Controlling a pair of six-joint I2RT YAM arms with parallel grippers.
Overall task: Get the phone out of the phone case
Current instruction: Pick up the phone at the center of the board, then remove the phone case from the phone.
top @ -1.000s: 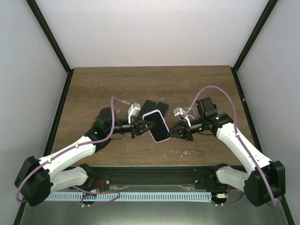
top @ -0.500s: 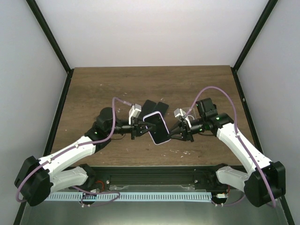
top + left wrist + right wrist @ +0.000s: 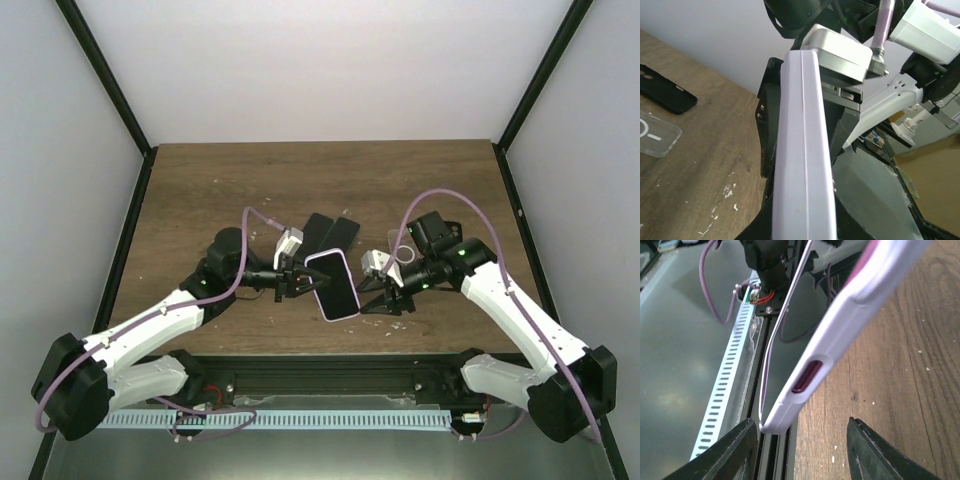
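Observation:
The phone (image 3: 333, 285), dark screen up, sits in a lilac phone case (image 3: 345, 314) and hangs tilted above the table. My left gripper (image 3: 300, 281) is shut on the case's left long edge. In the left wrist view the case edge (image 3: 805, 150) runs up between the black jaws of that gripper (image 3: 805, 222). My right gripper (image 3: 374, 303) stands open just right of the phone and touches nothing. In the right wrist view the case's corner (image 3: 790, 405), with a magenta button in its cutout, floats above the gap of the right gripper (image 3: 802, 452).
Two black cases (image 3: 318, 228) (image 3: 343, 232) lie on the wooden table (image 3: 440, 190) behind the phone. The left wrist view shows a black case (image 3: 665, 90) and a clear case (image 3: 655, 132) on the wood. The table's near edge and metal rail (image 3: 725, 390) lie below the phone.
My right gripper has opened, let go of the phone's right edge and dropped back toward the near side. The left gripper keeps its hold, and the phone has shifted slightly.

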